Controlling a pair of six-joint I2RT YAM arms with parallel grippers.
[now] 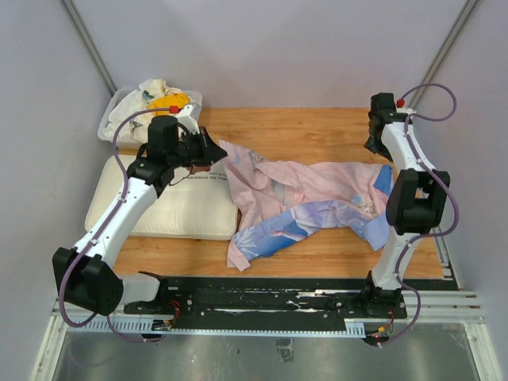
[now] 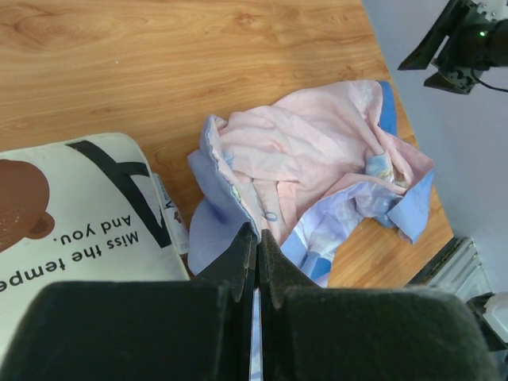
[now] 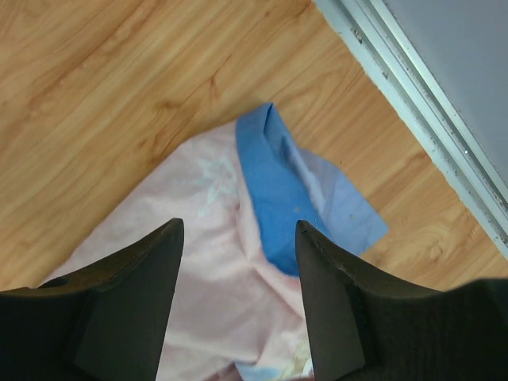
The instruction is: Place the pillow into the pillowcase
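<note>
Left tool (image 2: 258, 234) tight on pillowcase (image 2: 317, 151) edge

Pink-and-blue pillowcase (image 1: 302, 194); cream pillow (image 1: 182, 213) (printed brown and black).

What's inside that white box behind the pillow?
A crumpled white-and-yellow cloth bundle fills the white bin. The left arm covers the bin's near side, and anything lying beneath the cloth is hidden.

Left wrist view: cream-white soft pillow (image 2: 79, 214) with brown bear face cut off at left edge. Right wrist view: crumpled light-blue-and-pink fabric pillowcase (image 3: 230, 262) runs off bottom edge; opening indiscernible.
</note>
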